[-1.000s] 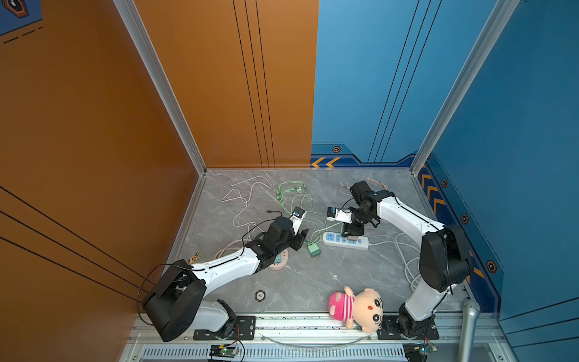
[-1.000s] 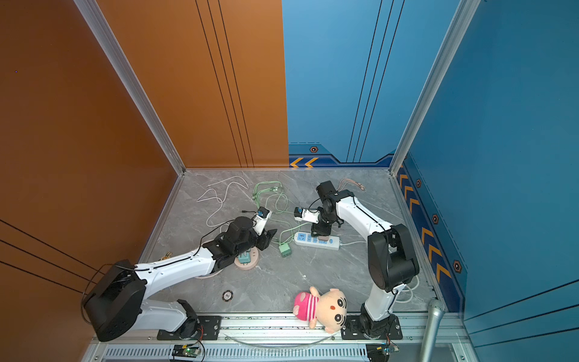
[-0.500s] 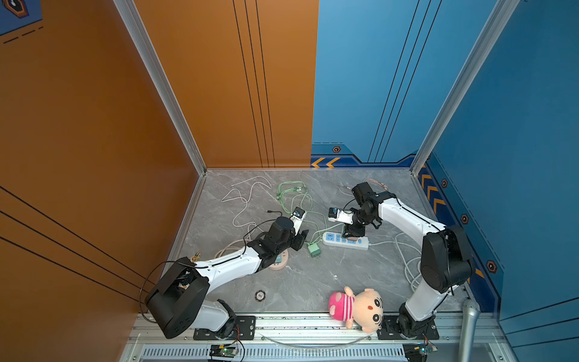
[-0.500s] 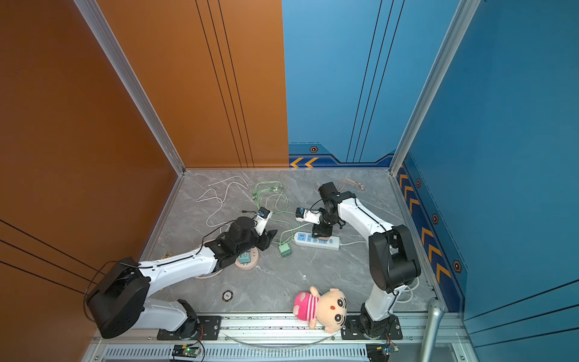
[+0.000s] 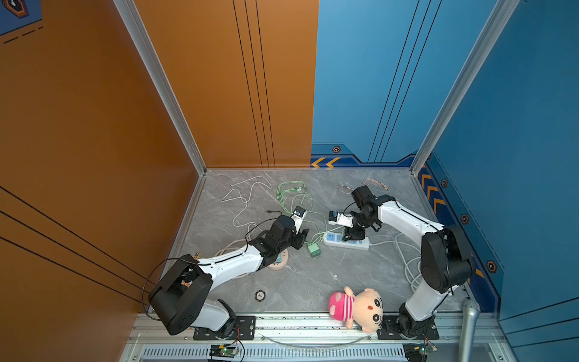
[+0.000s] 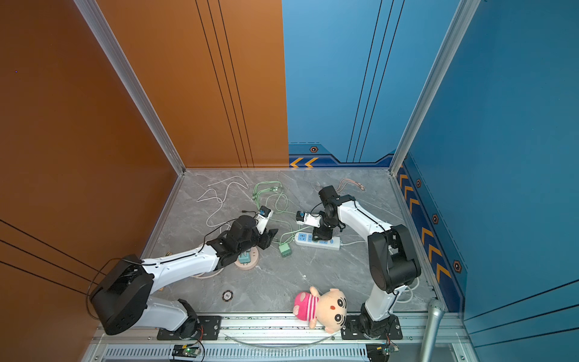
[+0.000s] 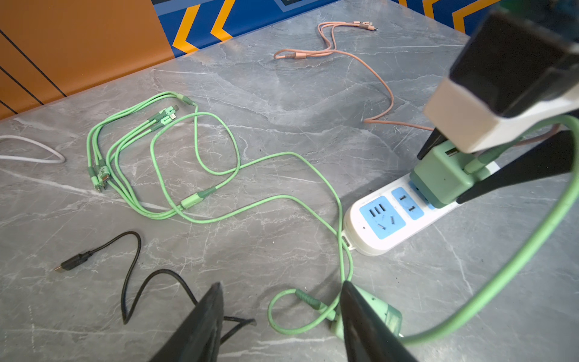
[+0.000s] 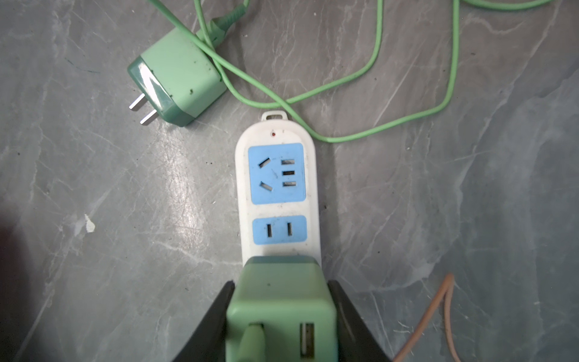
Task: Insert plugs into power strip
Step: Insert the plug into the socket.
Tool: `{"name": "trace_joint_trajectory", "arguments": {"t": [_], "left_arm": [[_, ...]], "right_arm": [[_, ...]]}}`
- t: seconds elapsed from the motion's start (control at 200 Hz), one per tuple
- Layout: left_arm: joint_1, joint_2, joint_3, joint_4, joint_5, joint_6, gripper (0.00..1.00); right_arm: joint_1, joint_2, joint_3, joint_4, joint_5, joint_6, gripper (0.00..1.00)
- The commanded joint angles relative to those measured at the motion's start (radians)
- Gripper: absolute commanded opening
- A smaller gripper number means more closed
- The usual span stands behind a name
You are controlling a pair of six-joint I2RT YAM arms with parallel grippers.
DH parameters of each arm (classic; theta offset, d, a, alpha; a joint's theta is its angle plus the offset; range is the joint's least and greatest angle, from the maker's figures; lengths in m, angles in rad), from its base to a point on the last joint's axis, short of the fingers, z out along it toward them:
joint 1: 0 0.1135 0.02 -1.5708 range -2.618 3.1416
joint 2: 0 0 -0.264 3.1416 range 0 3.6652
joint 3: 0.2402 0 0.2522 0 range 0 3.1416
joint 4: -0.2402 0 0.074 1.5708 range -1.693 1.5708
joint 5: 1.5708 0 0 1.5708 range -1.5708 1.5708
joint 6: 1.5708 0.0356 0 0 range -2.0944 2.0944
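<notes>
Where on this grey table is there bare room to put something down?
Barest: the stretch between the power strip, the loose green plug and the plush doll. A smaller patch lies between the round token and the doll. Crowded: the back, tangled with green cables and white cable, and around the strip.

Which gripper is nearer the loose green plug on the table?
Left. The left gripper hovers beside the loose green plug; the right gripper is farther, gripping the other green plug at the power strip.
</notes>
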Motion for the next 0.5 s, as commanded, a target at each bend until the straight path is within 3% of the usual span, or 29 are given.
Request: {"name": "trace_joint_trajectory", "arguments": {"t": [0.0,0.496], "left_arm": [[0.01,0.006,0.029,-0.014,0.001,-0.014,0.6],[0.011,0.006,0.042,-0.026,0.011,-0.021,0.6]], "right_arm": [[-0.004,-0.016,-0.024,0.009,-0.008,-0.016,0.0],[-0.009,0.03,-0.071,0.014,0.035,-0.033,0.0]]}}
